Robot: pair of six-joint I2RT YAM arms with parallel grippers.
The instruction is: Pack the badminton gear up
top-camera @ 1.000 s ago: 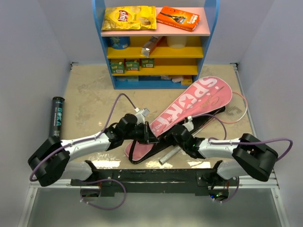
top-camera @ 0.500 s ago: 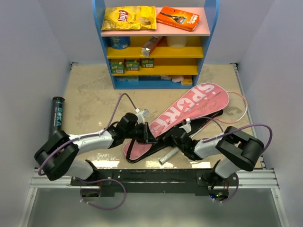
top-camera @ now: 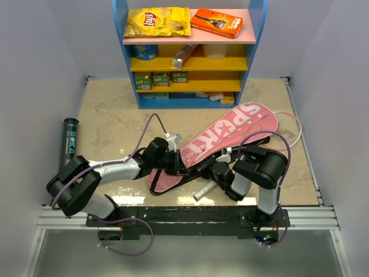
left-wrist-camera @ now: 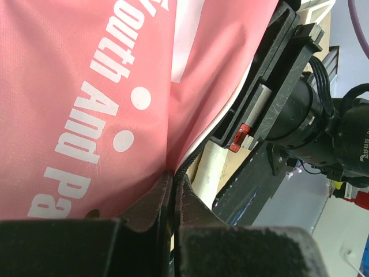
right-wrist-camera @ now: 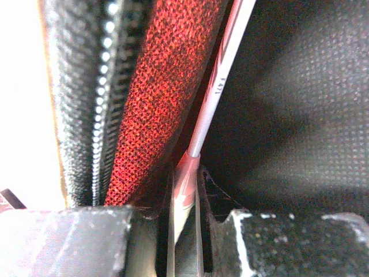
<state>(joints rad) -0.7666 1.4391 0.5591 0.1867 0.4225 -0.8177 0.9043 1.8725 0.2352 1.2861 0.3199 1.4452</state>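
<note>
The bag [top-camera: 230,130] lies slantwise mid-table, its narrow end near and left, its wide SPORT end far and right. The left gripper [left-wrist-camera: 173,187] is pinched tight on the bag's pink edge by the zip, at the narrow end. The right gripper [right-wrist-camera: 185,193], just right of it, is closed down on the thin shaft of 1 racket [right-wrist-camera: 222,75], which runs between pink cloth and black lining. A white handle [top-camera: 203,191] pokes out on the near side. The tube [top-camera: 68,141] lies well apart at the left.
</note>
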